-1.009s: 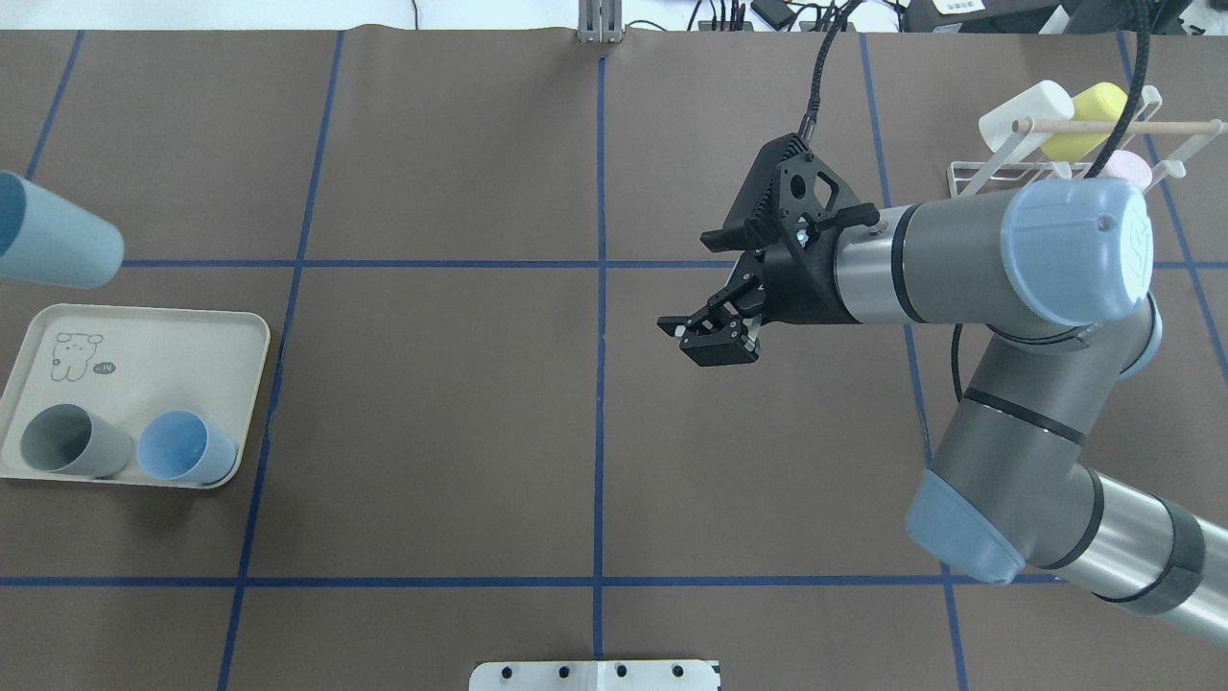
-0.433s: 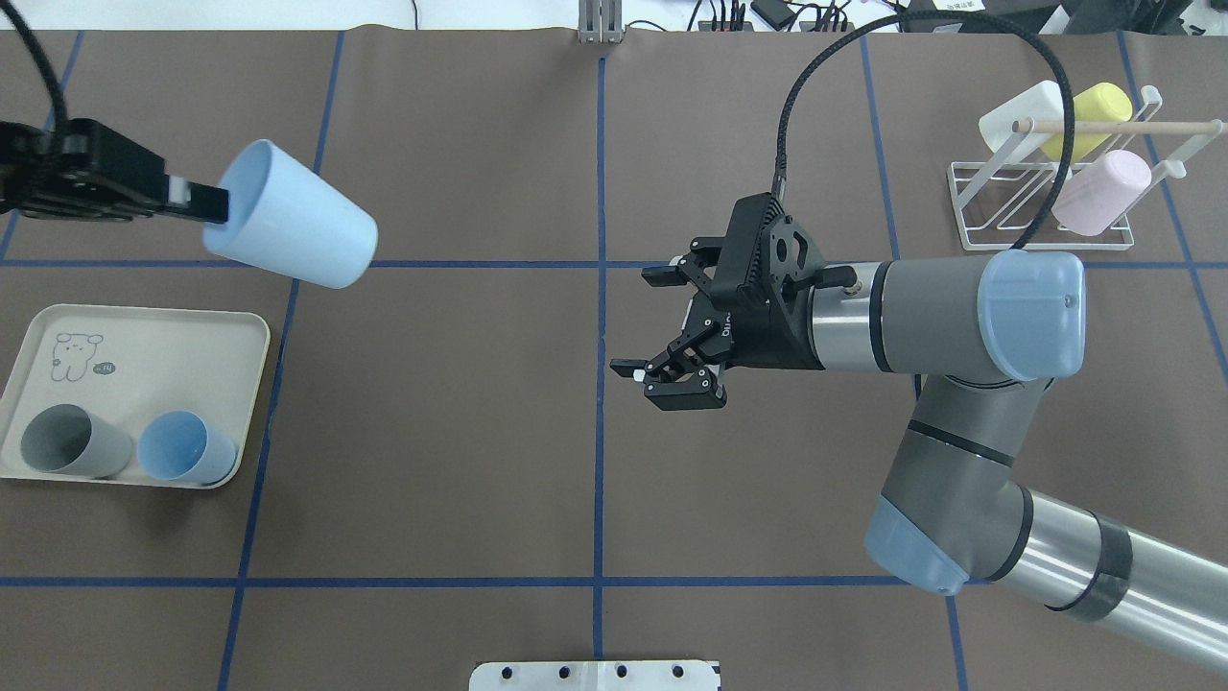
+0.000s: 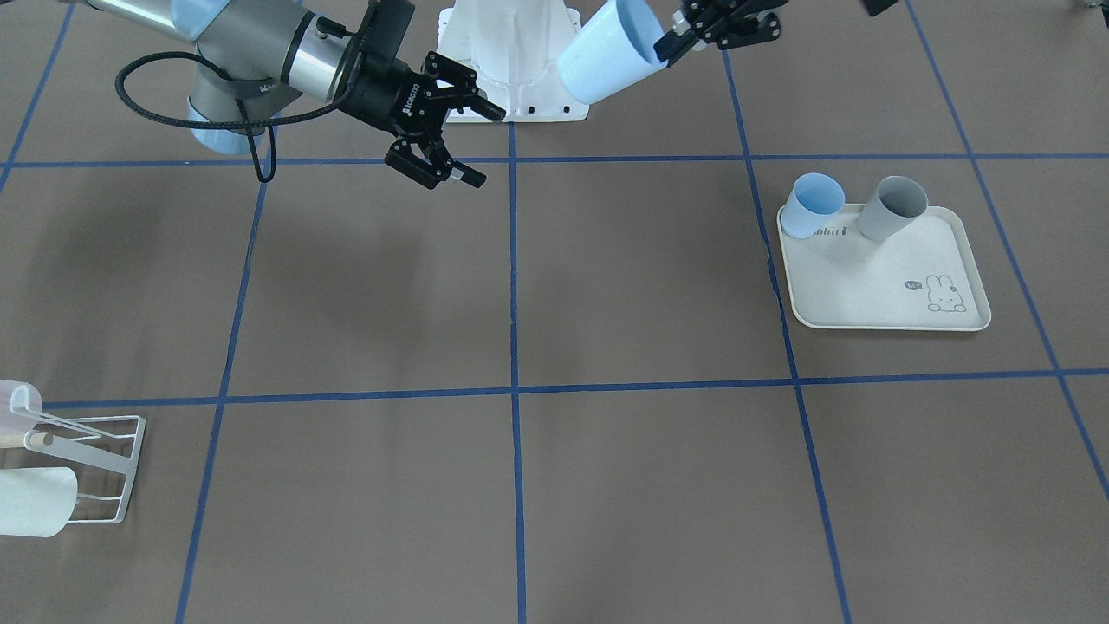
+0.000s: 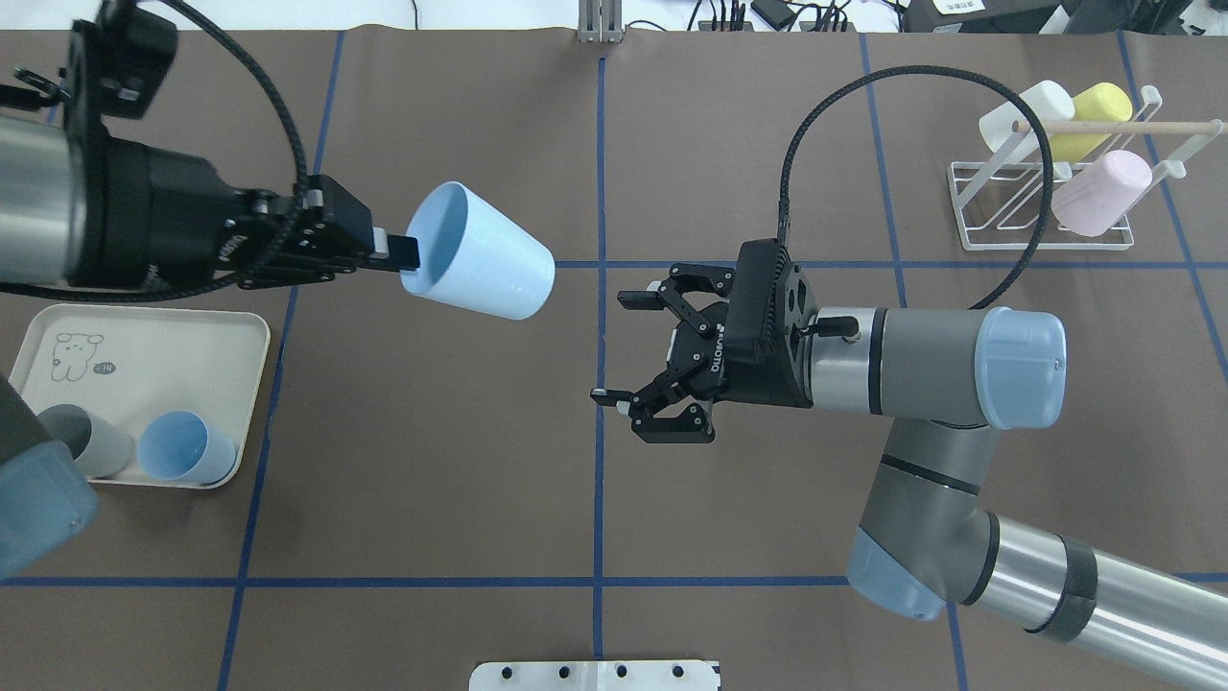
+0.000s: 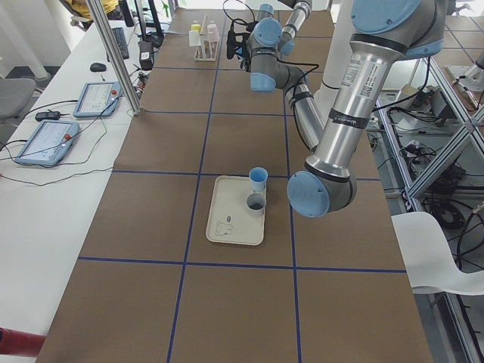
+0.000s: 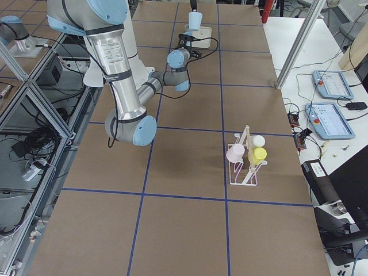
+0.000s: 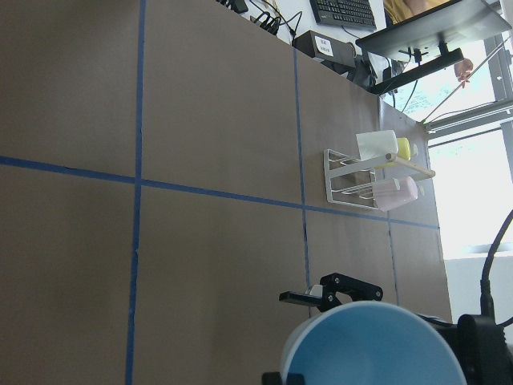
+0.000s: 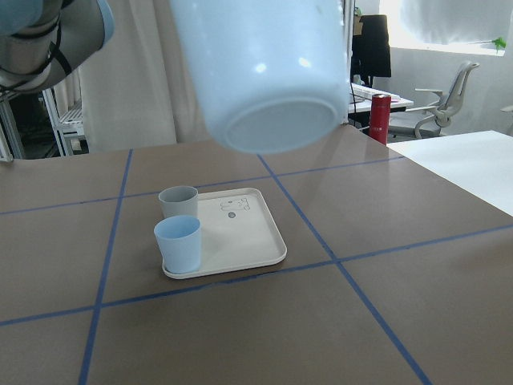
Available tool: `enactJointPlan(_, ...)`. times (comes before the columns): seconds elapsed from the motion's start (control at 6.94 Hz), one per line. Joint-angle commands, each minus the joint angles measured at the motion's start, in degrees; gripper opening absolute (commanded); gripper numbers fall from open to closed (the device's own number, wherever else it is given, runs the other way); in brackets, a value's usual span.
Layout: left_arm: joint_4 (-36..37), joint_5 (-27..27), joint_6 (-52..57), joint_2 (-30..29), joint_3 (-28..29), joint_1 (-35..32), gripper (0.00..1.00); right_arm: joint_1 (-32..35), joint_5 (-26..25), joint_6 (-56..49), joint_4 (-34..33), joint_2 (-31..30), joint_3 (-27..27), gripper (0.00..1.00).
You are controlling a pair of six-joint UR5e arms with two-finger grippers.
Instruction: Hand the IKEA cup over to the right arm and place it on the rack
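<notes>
cup (image 4: 484,254): aloft between the surface's left edge and centre, base toward my right tool (image 4: 614,347) | left tool (image 4: 403,257): pinching its rim | right tool: spread wide, empty | handling: likely light, stiff, slick taper; I'd grip mid-body

Brown tabletop (image 4: 432,432), blue tape grid (image 4: 600,144); white chair (image 5: 442,257); bright window (image 7: 481,216).

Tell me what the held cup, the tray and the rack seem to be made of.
The held cup: likely plastic, matte pale blue, even colour, soft highlights. The tray: probably plastic or melamine, smooth cream, printed rabbit. The rack: seemingly white-coated metal wire, thin bent rods, plus a bare wooden dowel.
</notes>
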Motion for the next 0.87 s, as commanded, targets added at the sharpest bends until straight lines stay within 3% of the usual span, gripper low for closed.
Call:
enactJointPlan(0.0,0.0,5.4,-1.1,-2.6,3.1,4.3,0.0,-2.2,-2.0,0.0,1.4,0.0,-0.1,0.99)
enactJointPlan(0.72,0.0,7.9,-1.0,-2.0,3.2,9.5,0.0,-2.9,-2.1,-0.1,4.6,-0.1,-0.1,0.99)
